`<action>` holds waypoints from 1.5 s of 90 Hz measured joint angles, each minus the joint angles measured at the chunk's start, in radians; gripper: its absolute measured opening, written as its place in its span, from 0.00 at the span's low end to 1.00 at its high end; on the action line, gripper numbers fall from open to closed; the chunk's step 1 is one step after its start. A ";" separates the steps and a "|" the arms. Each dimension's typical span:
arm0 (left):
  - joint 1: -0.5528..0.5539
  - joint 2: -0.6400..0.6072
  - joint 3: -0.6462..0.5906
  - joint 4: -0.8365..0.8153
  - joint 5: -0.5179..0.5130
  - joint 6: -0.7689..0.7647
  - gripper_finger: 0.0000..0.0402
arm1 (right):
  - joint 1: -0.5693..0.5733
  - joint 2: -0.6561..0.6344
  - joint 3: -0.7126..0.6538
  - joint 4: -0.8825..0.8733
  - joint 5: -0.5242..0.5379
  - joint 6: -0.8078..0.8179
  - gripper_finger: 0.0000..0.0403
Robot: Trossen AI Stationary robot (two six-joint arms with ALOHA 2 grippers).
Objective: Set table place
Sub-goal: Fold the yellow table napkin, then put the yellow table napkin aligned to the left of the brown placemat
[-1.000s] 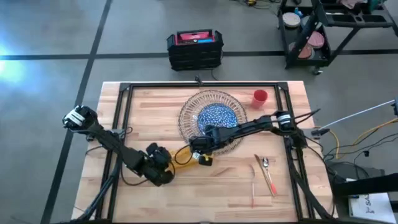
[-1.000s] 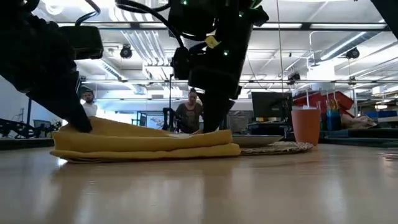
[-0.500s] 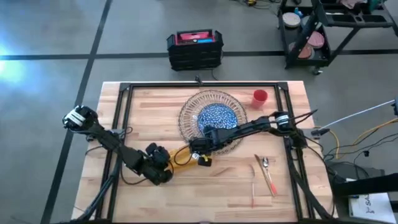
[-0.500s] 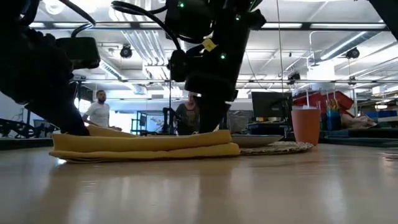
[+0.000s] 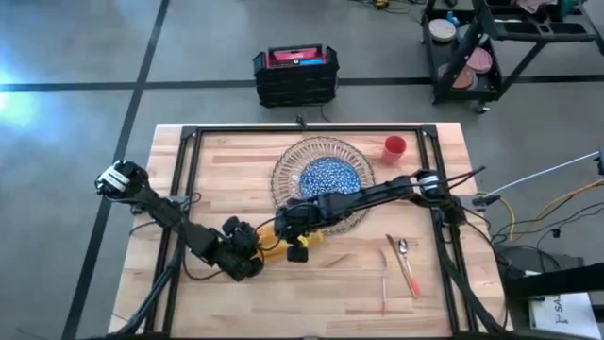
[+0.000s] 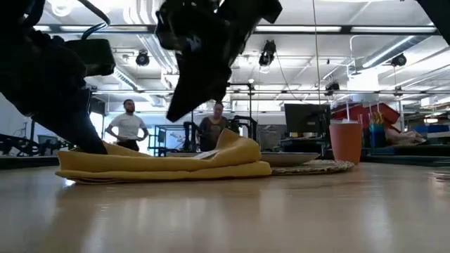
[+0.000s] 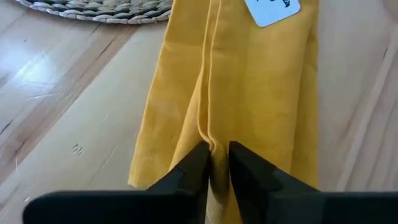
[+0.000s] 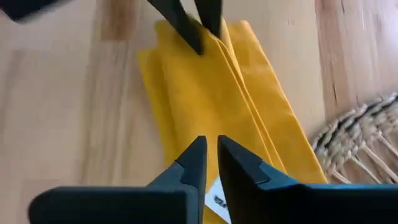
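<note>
- The yellow napkin (image 5: 276,242) lies folded on the bench (image 5: 217,161), just near-left of the woven mat (image 5: 283,184) that carries the blue-patterned plate (image 5: 328,177).
- The left pincer (image 7: 214,163) is nipped narrow on a fold of the napkin's near end.
- The right pincer (image 8: 208,163) hovers over the napkin's middle, fingers nearly together and holding nothing.
- Done, by my reading: plate and red cup (image 5: 394,146) are placed. Left: settle the napkin, then bring over the cutlery (image 5: 407,264) lying to the right.
</note>
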State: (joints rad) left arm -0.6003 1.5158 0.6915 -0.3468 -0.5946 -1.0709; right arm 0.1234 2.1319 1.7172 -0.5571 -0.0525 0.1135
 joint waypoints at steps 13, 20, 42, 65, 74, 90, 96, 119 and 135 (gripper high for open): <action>0.000 0.000 0.001 0.011 -0.002 0.015 0.11 | -0.004 0.000 -0.034 0.076 0.000 0.001 0.02; 0.000 0.000 0.001 0.015 -0.023 0.015 0.12 | -0.004 0.009 -0.040 0.111 -0.008 -0.001 0.02; 0.000 0.000 0.001 0.024 -0.027 0.038 0.14 | -0.014 0.082 -0.040 0.209 -0.080 0.017 0.02; 0.002 -0.004 0.001 0.031 -0.025 0.043 0.17 | -0.029 0.150 -0.034 0.207 -0.091 0.041 0.02; 0.002 -0.020 0.005 0.028 -0.024 0.057 0.18 | -0.034 0.165 -0.032 0.214 -0.118 0.051 0.02; 0.002 -0.078 0.076 0.032 -0.062 0.198 0.18 | -0.033 0.166 -0.032 0.211 -0.115 0.051 0.02; 0.001 -0.097 0.104 0.035 -0.082 0.265 0.16 | -0.033 0.160 -0.033 0.213 -0.114 0.051 0.02; 0.016 -0.076 0.103 0.040 -0.125 0.304 0.12 | -0.012 0.063 0.022 0.101 -0.094 0.023 0.02; 0.029 0.004 0.068 0.075 -0.117 0.253 0.10 | 0.034 0.023 0.087 -0.076 0.027 0.026 0.02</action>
State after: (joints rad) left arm -0.5712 1.5200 0.7592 -0.2717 -0.7113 -0.8175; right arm 0.1577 2.1547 1.8041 -0.6335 -0.0253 0.1390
